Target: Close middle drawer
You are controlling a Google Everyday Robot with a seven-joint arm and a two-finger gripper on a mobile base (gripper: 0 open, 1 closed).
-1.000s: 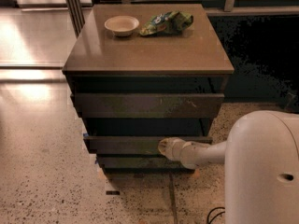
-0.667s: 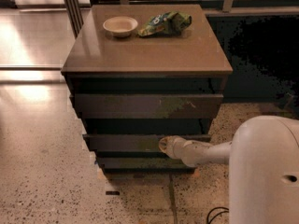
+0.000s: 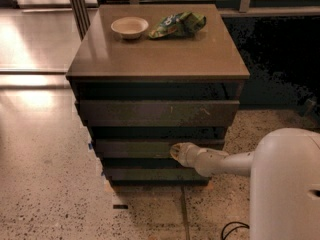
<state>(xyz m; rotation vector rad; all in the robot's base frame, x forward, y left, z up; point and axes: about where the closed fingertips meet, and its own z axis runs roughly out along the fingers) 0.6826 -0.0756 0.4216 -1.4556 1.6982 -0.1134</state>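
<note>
The middle drawer is a wide dark-brown front in the brown cabinet, below the taller scuffed drawer front and above the lowest front. It stands out only slightly beyond the lowest front, and its inner floor is hidden. My gripper is at the end of the white arm that reaches in from the right. Its tip is against the middle drawer's front, right of centre.
On the cabinet top are a small white bowl and a green snack bag. My white body fills the lower right. A black cable lies on the speckled floor. Metal posts stand behind the cabinet.
The gripper has stayed on the middle drawer's front, which has moved back in and now stands out less. The view has not shifted.
</note>
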